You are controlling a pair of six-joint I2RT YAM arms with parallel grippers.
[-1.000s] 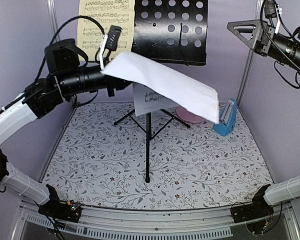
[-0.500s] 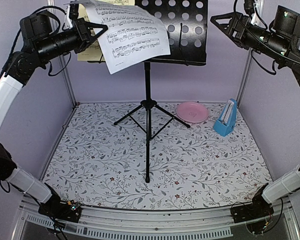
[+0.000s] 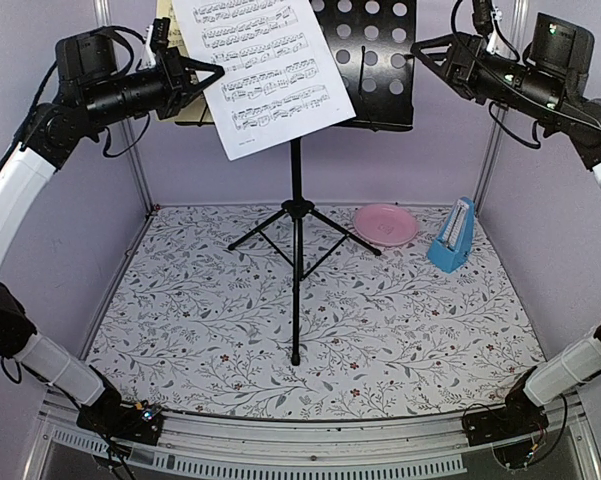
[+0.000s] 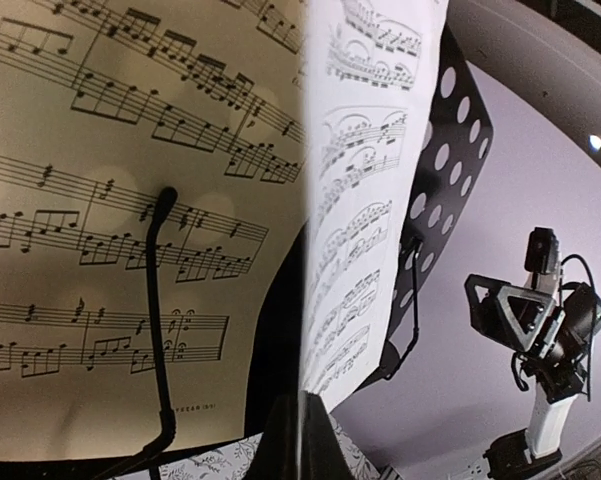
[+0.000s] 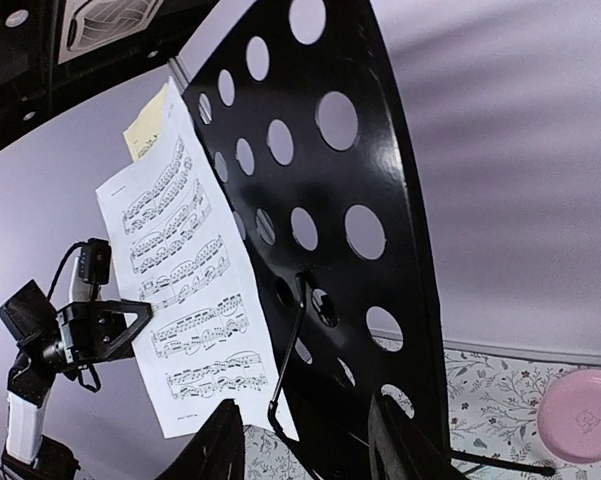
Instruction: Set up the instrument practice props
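Note:
The black perforated music stand (image 3: 370,60) rises on its tripod (image 3: 296,250) at the back centre. My left gripper (image 3: 202,72) is shut on the left edge of the white sheet (image 3: 265,70), which hangs tilted in front of the stand's left half. The wrist view shows the shut fingers (image 4: 302,435) pinching that white sheet (image 4: 370,180) edge-on. The pale-yellow sheet (image 4: 100,200) lies on the stand behind a wire retainer (image 4: 155,320). My right gripper (image 3: 425,50) is open beside the stand's right edge, empty, with the stand (image 5: 320,200) ahead of its fingers (image 5: 305,445). The blue metronome (image 3: 452,237) stands on the table at the right.
A pink round plate (image 3: 385,223) lies on the flowered cloth (image 3: 310,320) behind the tripod, left of the metronome. Lilac walls and frame posts (image 3: 500,130) close in the back and sides. The tripod legs spread across the middle of the table.
My left gripper has carried the white sheet slightly up and to the left in front of the stand. The right arm has swung left toward the stand's right edge.

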